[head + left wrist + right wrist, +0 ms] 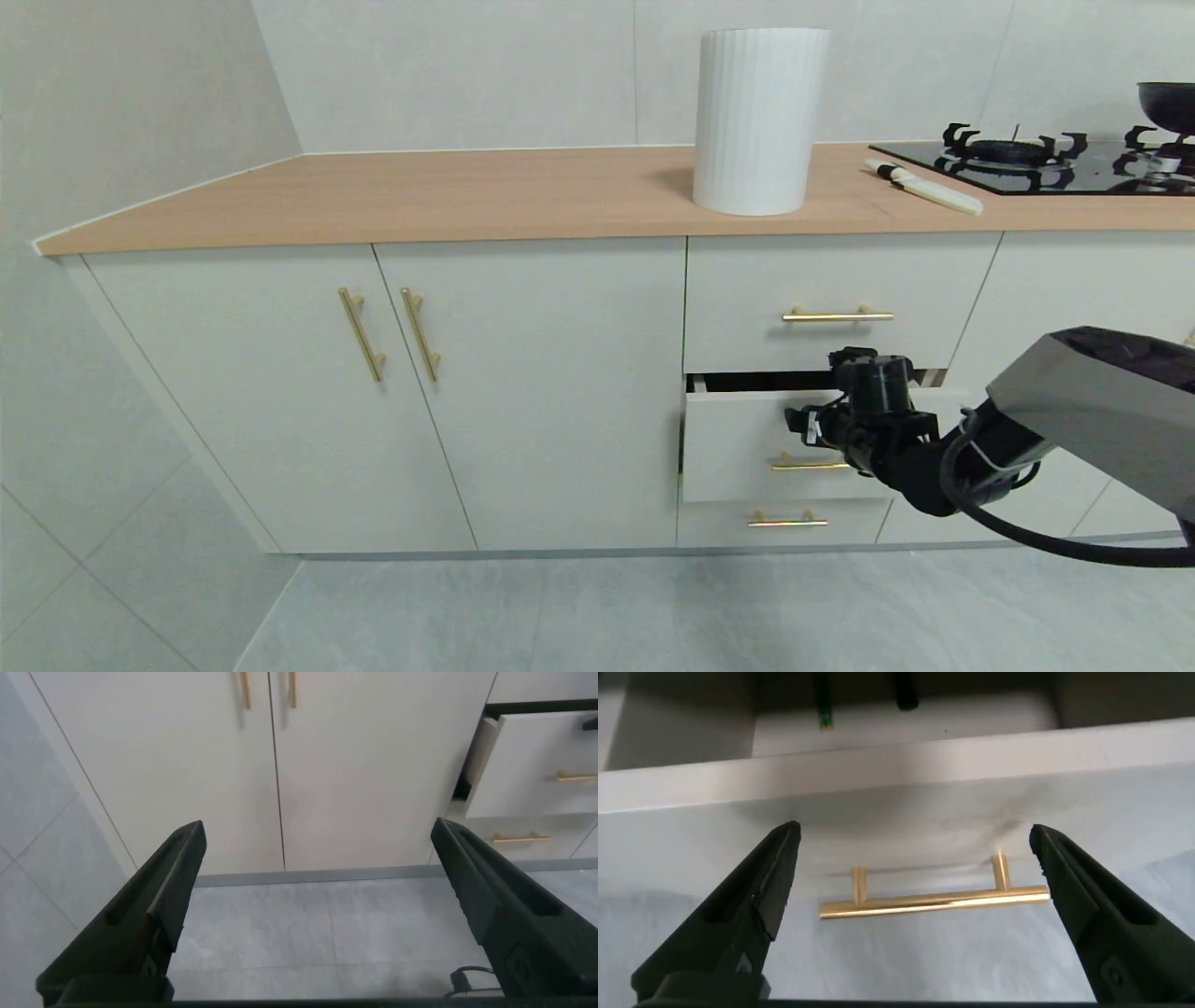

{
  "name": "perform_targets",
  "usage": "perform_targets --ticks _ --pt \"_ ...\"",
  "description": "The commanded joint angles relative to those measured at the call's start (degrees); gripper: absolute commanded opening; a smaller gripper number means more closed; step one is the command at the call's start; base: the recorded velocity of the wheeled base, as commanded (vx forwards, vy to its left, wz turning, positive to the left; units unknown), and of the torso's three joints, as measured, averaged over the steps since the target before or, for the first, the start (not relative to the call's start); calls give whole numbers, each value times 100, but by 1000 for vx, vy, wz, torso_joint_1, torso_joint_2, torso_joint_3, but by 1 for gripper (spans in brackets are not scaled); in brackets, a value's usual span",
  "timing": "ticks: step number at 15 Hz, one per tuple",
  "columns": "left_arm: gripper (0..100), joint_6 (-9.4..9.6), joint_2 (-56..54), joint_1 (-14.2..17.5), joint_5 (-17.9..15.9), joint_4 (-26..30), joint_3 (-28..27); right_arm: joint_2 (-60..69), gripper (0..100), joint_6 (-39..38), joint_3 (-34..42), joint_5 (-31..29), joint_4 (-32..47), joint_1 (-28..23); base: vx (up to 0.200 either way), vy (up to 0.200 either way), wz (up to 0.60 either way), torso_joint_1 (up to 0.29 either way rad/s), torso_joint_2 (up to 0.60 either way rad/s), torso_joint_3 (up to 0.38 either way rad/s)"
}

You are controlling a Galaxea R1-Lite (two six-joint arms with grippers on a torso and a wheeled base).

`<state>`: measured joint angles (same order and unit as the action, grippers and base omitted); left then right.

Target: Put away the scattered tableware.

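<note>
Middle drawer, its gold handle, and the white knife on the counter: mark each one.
Middle drawer (pixel 733 443): head view, bare front panel.
Gold handle (pixel 934 902): right wrist view, middle of bar.
White knife (pixel 934 192): head view, long pale end.

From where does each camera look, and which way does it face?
Head view: on the robot's head, facing forward and down at the counter and cabinet doors; the right arm shows.
Left wrist view: on the left wrist, facing the floor; its open jaws show.
Right wrist view: on the right wrist, facing the gold handle; its open jaws show.
Shared: all three show the part-open drawer.
</note>
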<state>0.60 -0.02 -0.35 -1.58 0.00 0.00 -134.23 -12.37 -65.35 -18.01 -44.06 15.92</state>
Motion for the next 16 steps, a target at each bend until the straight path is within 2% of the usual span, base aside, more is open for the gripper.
perform_targets --ticks 1,16 --pt "100 2 2 0 0 0 0 -288 100 7 -30 -1 -138 -54 0 0 0 0 0 0" --pt "100 2 2 0 0 0 -9 -903 100 -195 -883 -265 -499 -283 0 0 0 0 0 0"
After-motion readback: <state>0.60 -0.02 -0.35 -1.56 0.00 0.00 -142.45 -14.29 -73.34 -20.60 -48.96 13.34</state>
